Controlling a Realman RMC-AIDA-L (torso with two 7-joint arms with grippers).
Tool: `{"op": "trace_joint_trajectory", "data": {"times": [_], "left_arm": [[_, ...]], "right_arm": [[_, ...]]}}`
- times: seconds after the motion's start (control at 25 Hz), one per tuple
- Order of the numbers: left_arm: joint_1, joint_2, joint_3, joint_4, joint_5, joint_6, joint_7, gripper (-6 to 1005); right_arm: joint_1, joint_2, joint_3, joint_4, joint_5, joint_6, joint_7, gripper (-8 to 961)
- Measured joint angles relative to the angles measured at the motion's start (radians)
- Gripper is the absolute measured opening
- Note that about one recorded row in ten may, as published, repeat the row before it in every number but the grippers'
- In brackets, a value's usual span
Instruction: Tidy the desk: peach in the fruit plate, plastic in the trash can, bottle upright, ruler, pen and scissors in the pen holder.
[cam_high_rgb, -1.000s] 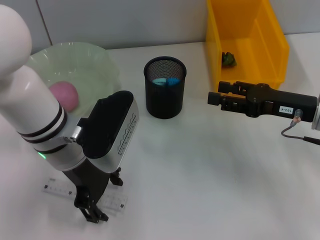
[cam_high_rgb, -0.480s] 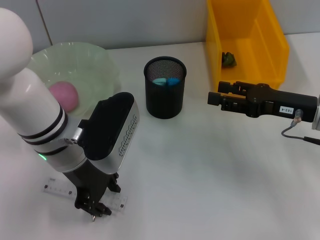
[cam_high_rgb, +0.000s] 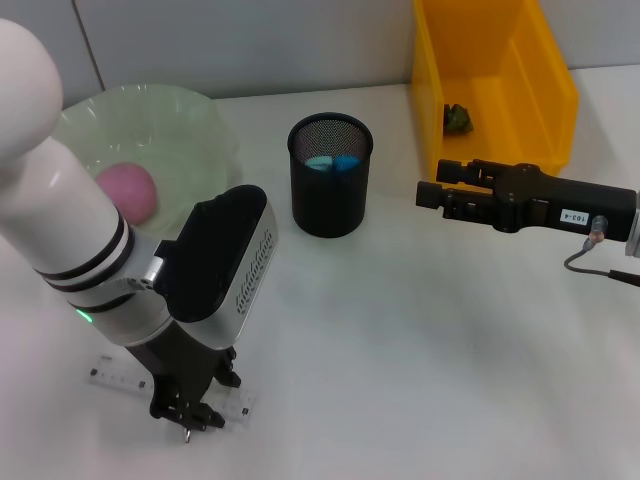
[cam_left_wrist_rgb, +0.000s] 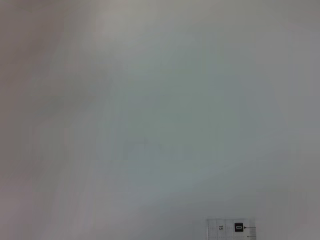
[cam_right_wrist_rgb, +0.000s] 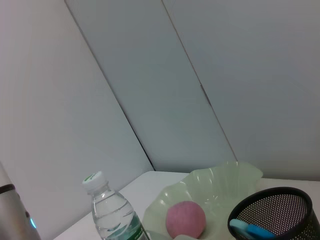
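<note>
The left tool (cam_high_rgb: 187, 418) has dropped onto the ruler (cam_high_rgb: 112, 378) and its fingers have closed to grip it, ready for lifting; right tool (cam_high_rgb: 428, 194) state unclear.

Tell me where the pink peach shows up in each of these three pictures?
Head view: the peach lies in the green fruit plate, far left.
Left wrist view: not in it.
Right wrist view: the peach sits low in the picture, in the plate.
Shared landmark: the black mesh pen holder beside the plate.
</note>
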Motion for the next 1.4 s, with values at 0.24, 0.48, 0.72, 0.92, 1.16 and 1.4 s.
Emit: {"op": "trace_joint_trajectory", "data": {"times": [0.24,0.48,0.72,0.92,1.16,1.4], "left_arm": [[0.010,0.001,-0.007,0.060,-0.011,0.027,-0.030,393],[0.018,0.007,-0.135,0.148,-0.012,0.117,-0.047,394],[0.017,0.010,-0.391,0.252,-0.024,0.279,-0.071,394],[0.009,0.016,-0.582,0.283,-0.079,0.387,-0.109,394],[0.065,0.017,-0.745,0.382,-0.240,0.407,-0.248,395],[0.195,0.016,-0.819,0.478,-0.509,0.348,-0.369,395]], "right_arm": [[-0.001,0.001,0.002,-0.002,0.000,-0.001,0.000,730],[0.002,0.001,0.008,-0.009,0.000,-0.009,-0.001,729],[0.002,0.003,0.004,-0.017,0.000,-0.011,-0.004,729],[0.003,0.007,0.000,-0.020,0.000,-0.011,-0.005,729],[-0.004,0.017,0.000,-0.034,0.000,-0.014,-0.016,729],[-0.006,0.022,-0.001,-0.034,-0.001,-0.024,-0.022,729]]}}
